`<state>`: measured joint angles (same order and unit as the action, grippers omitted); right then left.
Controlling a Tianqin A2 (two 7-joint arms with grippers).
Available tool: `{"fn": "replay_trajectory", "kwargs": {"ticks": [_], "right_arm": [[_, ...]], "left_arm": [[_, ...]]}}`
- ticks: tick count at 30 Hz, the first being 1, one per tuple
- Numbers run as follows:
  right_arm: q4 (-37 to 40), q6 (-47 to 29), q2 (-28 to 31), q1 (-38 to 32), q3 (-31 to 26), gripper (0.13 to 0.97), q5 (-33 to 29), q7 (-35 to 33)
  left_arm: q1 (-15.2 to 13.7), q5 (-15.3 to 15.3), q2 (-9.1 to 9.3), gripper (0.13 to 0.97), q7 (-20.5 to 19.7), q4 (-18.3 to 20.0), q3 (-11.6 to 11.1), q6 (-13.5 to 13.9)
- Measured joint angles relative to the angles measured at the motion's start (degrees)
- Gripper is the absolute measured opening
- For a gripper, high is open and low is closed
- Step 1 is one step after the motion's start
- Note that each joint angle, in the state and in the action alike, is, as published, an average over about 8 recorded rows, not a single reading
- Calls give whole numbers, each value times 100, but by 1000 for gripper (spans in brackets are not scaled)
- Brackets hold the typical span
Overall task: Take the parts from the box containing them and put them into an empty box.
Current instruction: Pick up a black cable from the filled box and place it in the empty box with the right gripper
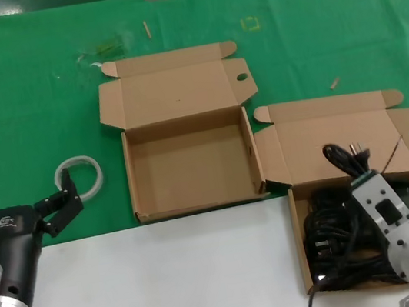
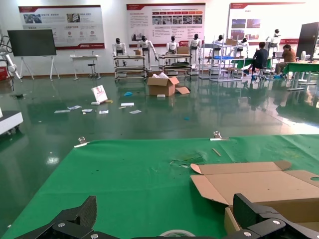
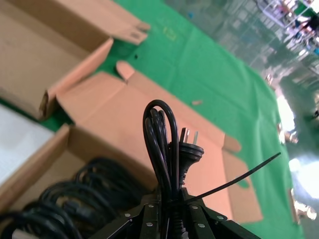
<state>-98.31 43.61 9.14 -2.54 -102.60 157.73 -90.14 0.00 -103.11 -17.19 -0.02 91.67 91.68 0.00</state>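
A tabletop (image 1: 171, 283), part green cloth and part white surface, carries two open brown cardboard boxes. The empty box (image 1: 191, 167) sits at the centre, lid folded back so its bare floor is free to receive things. Just beside it, toward the robot's right and nearer the robot, the box containing the parts (image 1: 348, 177) holds a tangle of black power cables (image 1: 336, 245). Over that box the right gripper (image 1: 355, 168) has its fingers closed on one bundled cable (image 3: 162, 149), looped end and plug (image 3: 187, 152) sticking up above the fingers, not yet lifted clear for carrying across. The left gripper (image 1: 23, 213) waits well to the left of the empty box, fingers spread wide and holding nothing. A white tape ring (image 1: 80, 177) lies just beside it.
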Motion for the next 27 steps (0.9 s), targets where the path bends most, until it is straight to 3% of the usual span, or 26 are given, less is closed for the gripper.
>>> {"fn": "replay_trajectory", "kwargs": {"ticks": [15,27], "right_arm": [[-896,611,0,-434,-600,200,0,-104],[399,104,25,-2037,-2374,200,0,756]], "left_arm": [[0,0,0,965,0,0,0,0],[0,-1,0,965,0,0,0,0]]}}
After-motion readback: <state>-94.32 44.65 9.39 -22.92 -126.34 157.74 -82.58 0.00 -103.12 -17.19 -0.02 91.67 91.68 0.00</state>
